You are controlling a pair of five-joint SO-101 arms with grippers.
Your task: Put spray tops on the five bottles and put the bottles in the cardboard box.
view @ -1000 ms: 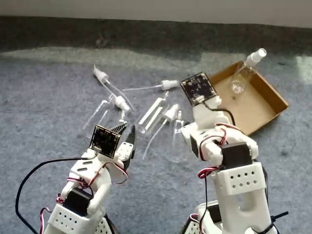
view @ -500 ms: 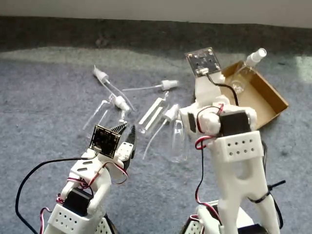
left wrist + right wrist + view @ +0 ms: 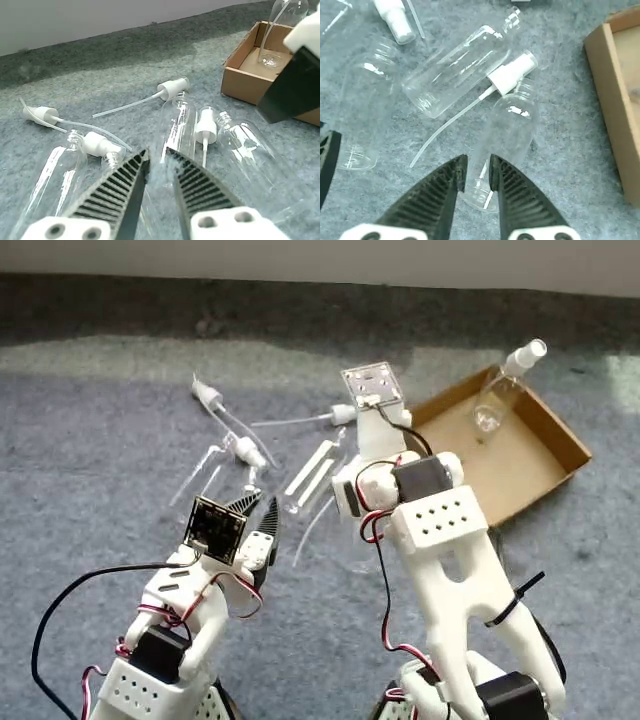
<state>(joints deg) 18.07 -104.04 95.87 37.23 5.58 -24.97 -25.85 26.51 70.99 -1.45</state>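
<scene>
Just under the right gripper (image 3: 477, 167), whose jaws stand a narrow slit apart and hold nothing, a clear bottle (image 3: 507, 145) lies on its side without a top. A loose spray top (image 3: 512, 75) rests at its neck. The bottle looks light, thin-walled and slick, likely to roll or squirt free, so a gentle hold across the mid-body seems safest. The left gripper (image 3: 156, 152), likewise barely parted and empty, hangs over more bottles (image 3: 177, 120). Everything rests on grey carpet (image 3: 100, 440), which should damp rolling. The cardboard box (image 3: 560, 455) sits nearby with one topped bottle (image 3: 497, 395) standing inside.
</scene>
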